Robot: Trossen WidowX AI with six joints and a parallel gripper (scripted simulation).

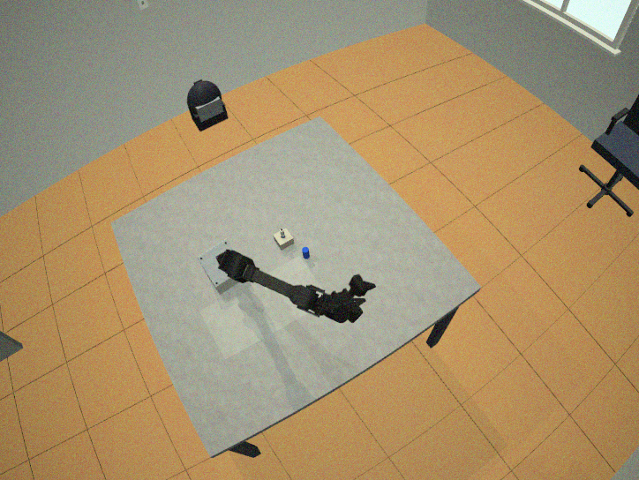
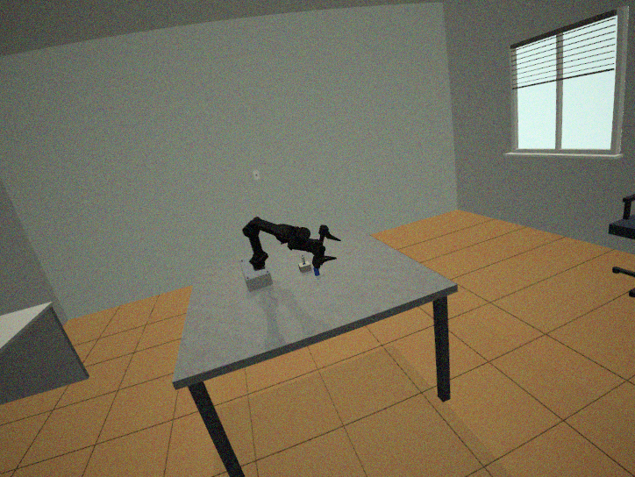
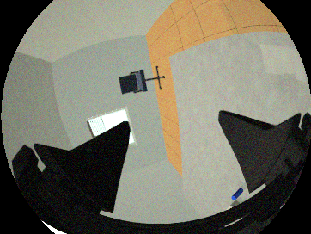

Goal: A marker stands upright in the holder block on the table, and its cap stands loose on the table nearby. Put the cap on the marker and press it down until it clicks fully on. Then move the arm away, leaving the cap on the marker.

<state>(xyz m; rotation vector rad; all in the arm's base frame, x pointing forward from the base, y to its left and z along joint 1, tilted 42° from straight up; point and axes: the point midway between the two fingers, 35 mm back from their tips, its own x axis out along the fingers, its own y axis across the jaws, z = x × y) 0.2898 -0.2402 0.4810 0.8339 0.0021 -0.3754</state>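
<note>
The marker (image 1: 282,233) (image 2: 303,259) stands upright in the pale holder block (image 1: 283,241) (image 2: 305,267), with its tip bare. The blue cap (image 1: 305,252) (image 2: 317,272) (image 3: 237,193) stands upright on the table, beside the block and apart from it. In the exterior view the cap's top is partly hidden by the gripper. My gripper (image 1: 369,292) (image 2: 338,249) (image 3: 175,120) is open and empty, its fingers wide apart. It is raised above the table, away from the marker and cap, and points outward rather than straight down. In the wrist view the marker is hidden.
The grey table (image 1: 330,154) (image 2: 225,338) carries the arm's base box (image 1: 209,264) (image 2: 258,281) at its left part, close to the holder block. An office chair (image 1: 620,149) (image 3: 133,82) and a dark backpack (image 1: 205,102) are off the table.
</note>
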